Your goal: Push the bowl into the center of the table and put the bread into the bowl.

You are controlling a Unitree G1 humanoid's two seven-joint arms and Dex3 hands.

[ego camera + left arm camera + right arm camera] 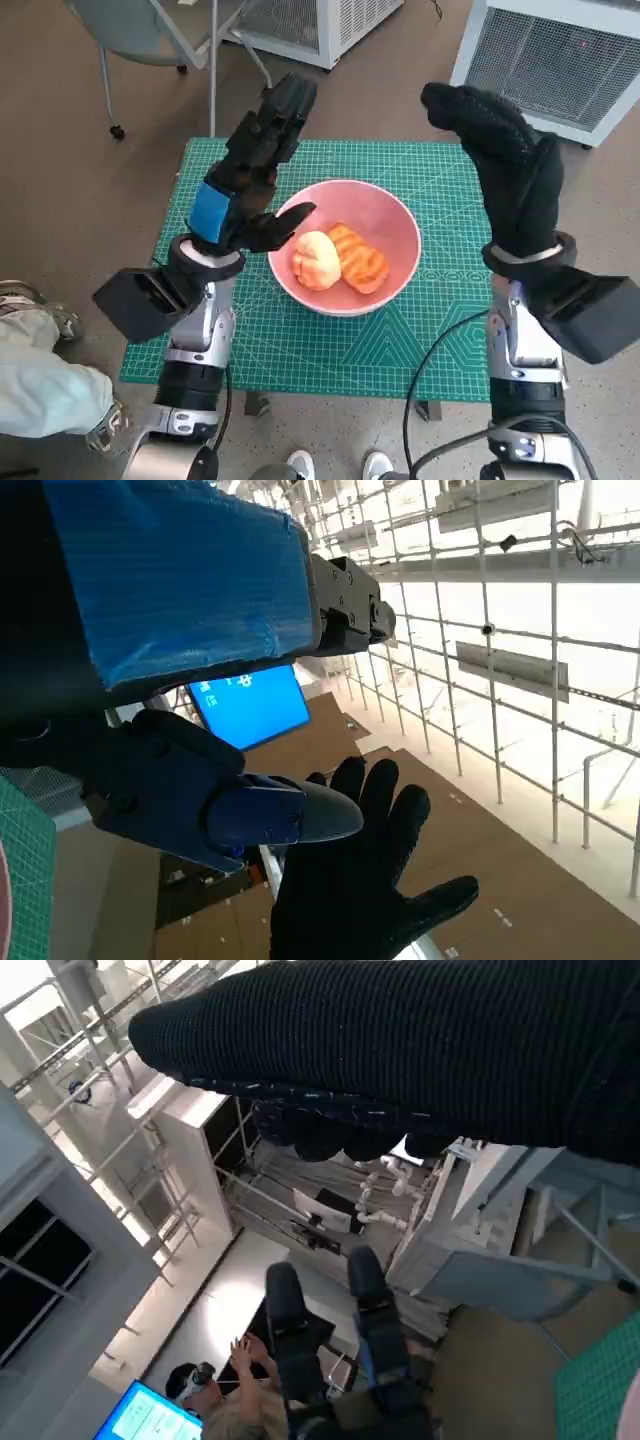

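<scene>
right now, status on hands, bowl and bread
Left hand open, raised beside the pink bowl, holding nothing. Right hand open, raised clear. Two bread pieces in bowl, mid-mat. Nothing in the way.

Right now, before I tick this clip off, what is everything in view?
Bowl: one, pink, around the middle of the mat.
Bread: two pieces, pale and orange-brown, side by side inside the bowl.
Mat: one, green with a grid, covering the table.
Chair: one, grey, on the floor beyond the table.
People: at least two, one seated by a blue screen.
Left robot hand: black, blue-taped, raised beside the bowl, empty.
Right robot hand: black glove, raised, empty.
</scene>
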